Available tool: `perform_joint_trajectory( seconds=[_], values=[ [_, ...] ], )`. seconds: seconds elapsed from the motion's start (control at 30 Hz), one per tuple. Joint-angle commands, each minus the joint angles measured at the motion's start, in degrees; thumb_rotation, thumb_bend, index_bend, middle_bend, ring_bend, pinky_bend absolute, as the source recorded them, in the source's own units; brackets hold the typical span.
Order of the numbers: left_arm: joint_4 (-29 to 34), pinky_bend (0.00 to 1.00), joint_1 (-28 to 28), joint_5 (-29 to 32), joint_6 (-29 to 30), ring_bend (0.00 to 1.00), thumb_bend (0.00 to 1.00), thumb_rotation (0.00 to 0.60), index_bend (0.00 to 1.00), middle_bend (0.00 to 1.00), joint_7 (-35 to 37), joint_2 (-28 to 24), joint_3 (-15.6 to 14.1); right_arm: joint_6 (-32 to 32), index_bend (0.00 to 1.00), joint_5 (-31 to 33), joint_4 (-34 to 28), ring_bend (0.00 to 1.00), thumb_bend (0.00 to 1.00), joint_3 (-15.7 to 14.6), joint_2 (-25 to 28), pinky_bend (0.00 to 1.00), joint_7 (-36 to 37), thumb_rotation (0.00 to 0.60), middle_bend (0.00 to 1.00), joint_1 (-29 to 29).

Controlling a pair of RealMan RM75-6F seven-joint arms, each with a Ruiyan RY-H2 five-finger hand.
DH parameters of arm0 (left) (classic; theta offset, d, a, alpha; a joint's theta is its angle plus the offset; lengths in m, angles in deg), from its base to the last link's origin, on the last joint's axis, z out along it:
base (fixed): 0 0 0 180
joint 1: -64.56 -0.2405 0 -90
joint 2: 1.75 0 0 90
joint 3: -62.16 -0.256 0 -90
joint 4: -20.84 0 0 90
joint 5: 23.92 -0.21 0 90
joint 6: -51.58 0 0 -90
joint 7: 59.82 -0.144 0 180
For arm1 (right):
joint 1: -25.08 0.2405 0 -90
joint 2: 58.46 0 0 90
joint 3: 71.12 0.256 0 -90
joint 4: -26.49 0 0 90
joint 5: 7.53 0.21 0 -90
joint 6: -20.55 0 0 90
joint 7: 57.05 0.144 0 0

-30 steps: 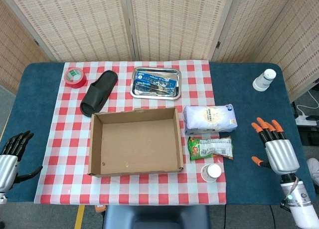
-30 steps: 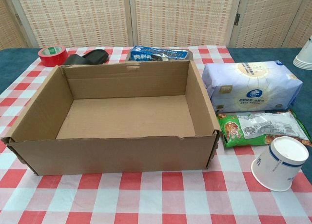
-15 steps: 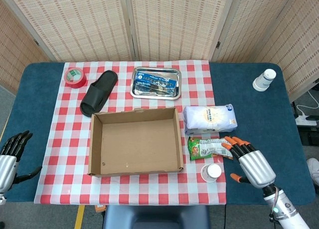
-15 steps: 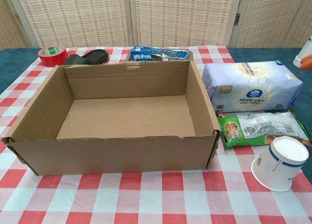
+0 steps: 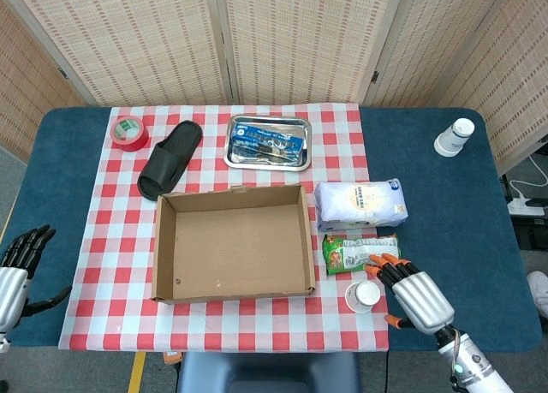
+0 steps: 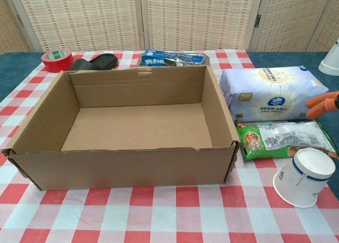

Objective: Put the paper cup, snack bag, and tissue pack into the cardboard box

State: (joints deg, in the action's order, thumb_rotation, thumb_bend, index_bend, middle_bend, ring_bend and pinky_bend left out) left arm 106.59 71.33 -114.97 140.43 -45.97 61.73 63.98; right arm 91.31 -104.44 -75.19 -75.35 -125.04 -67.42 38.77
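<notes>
While the paper cup [image 5: 363, 295] stands upside down just right of the cardboard box [image 5: 231, 241], the right hand [image 5: 414, 294], fingers spread and empty, should wrap its wall before lifting.

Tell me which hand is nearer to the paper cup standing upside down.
Right. The right hand hovers just beside the paper cup, fingers spread, not touching it. The left hand is at the table's left edge, on the other side of the cardboard box.

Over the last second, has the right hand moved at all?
Yes. In the head view the right hand has come in from the bare blue table toward the robot's left, and now sits beside the paper cup, fingers over the snack bag.
</notes>
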Motion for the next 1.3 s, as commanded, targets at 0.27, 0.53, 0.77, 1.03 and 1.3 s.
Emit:
perform_joint_trajectory(
  seconds=[0.27,0.53,0.77,1.03,1.3],
  values=[
    [-0.12,0.08,-0.23,-0.10,0.46,0.00,0.18,0.600,0.00,0.00,0.80,-0.25,0.03,-4.69,0.26,1.81,3.59,0.09,0.00,1.28,-4.89,0.25,1.44,0.600,0.13,3.42],
    [-0.34,0.08,-0.22,0.02,0.41,0.00,0.18,0.600,0.00,0.00,1.73,-0.42,0.13,-6.12,0.27,3.28,5.82,0.11,0.00,1.41,-7.84,0.29,0.44,0.600,0.14,4.35],
    [-0.75,0.08,-0.24,-0.15,0.63,0.00,0.18,0.600,0.00,0.00,2.45,-0.36,0.17,-6.66,0.29,4.81,7.31,0.13,0.00,1.50,-9.73,0.33,-0.82,0.600,0.15,4.61],
    [-0.80,0.08,-0.47,-0.46,1.21,0.00,0.18,0.600,0.00,0.00,2.95,-0.47,0.12,-6.75,0.35,4.99,8.51,0.16,0.00,1.02,-11.62,0.37,-0.95,0.600,0.18,4.87],
    [-0.89,0.08,-0.49,-0.48,1.22,0.00,0.18,0.600,0.00,0.00,3.27,-0.54,0.12,-4.26,0.47,4.50,9.96,0.24,0.04,1.05,-13.27,0.47,-1.60,0.600,0.24,4.19]
  ],
)
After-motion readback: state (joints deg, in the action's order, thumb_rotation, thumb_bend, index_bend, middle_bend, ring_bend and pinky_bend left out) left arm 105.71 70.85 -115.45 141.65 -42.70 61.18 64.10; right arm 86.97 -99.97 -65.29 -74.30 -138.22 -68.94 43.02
